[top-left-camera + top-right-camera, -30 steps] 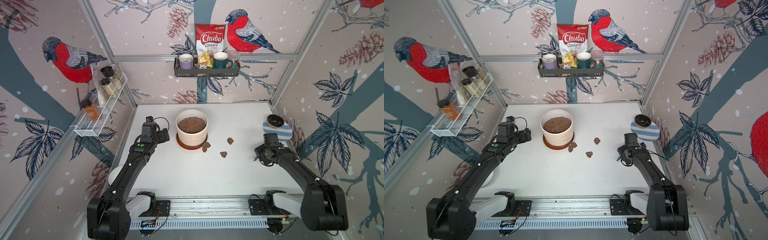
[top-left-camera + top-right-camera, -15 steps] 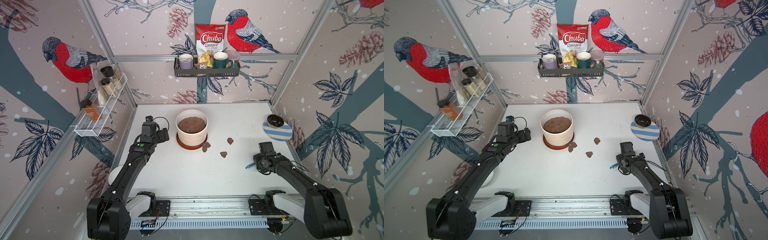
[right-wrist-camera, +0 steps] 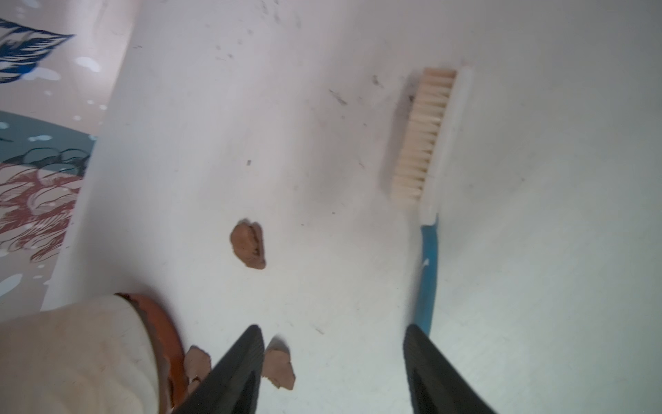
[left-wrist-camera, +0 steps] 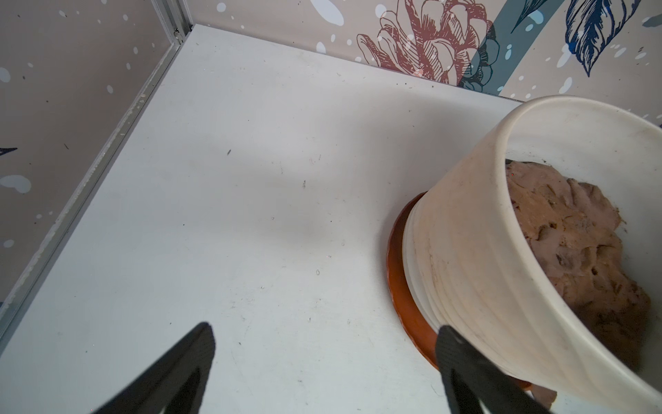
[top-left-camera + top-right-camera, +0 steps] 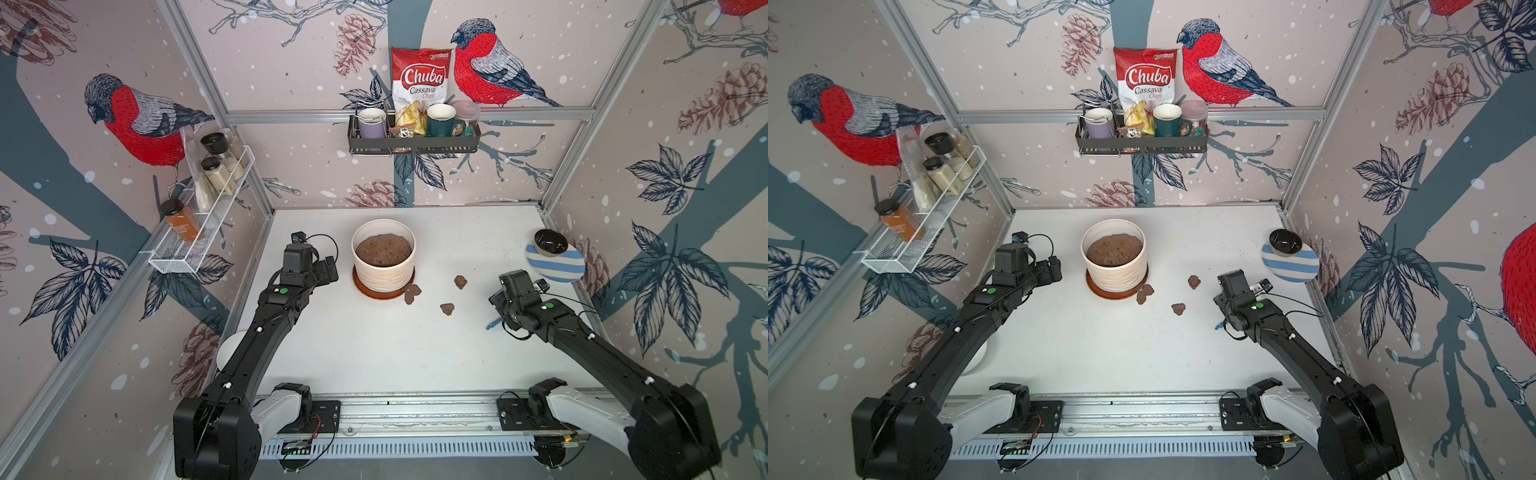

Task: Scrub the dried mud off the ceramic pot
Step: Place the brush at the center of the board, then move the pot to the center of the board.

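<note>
Ahead of the open, empty right gripper (image 3: 333,329), risking nudging the loose blue-handled brush (image 3: 428,208) away on closing; beside the open left gripper (image 4: 326,331), leaving the ceramic pot (image 5: 384,276) unbraced but standing still.

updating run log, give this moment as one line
left pincer: open beside ceramic pot | right pincer: open, blue-handled brush lying loose | dried mud: lumps on table

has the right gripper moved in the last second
Yes. The right gripper has drawn away from the striped plate, whose near edge it overlapped in the top views, and shifted toward the ceramic pot.
</note>
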Available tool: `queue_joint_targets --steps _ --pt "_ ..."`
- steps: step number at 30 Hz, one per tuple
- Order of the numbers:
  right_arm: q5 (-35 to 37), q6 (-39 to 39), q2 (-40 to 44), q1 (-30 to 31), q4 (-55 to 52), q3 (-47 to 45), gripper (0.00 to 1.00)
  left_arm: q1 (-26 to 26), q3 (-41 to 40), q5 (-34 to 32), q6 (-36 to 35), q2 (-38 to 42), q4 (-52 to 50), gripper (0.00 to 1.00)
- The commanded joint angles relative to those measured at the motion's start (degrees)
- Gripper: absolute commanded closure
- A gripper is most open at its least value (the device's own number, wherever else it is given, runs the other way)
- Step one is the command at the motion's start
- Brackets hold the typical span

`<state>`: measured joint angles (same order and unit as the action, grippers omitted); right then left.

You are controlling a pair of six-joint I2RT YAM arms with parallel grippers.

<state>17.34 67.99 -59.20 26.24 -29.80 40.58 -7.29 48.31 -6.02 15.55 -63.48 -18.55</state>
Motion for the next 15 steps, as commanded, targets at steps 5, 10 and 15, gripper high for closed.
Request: queue_joint_targets --steps 5,10,15 --pt "15.6 -28.1 1.0 8.9 10.5 9.7 0.00 -0.1 -1.2 2.7 -1.5 1.1 2.4 0.04" --pt "8.0 -36.6 -10.4 11.3 10.9 21.7 0.00 -0.1 -2.3 5.6 -0.6 1.5 4.5 0.04" --pt "4.9 -38.5 -25.5 15.8 -1.4 37.8 0.00 -0.2 -2.3 8.3 -1.0 1.0 5.2 0.04"
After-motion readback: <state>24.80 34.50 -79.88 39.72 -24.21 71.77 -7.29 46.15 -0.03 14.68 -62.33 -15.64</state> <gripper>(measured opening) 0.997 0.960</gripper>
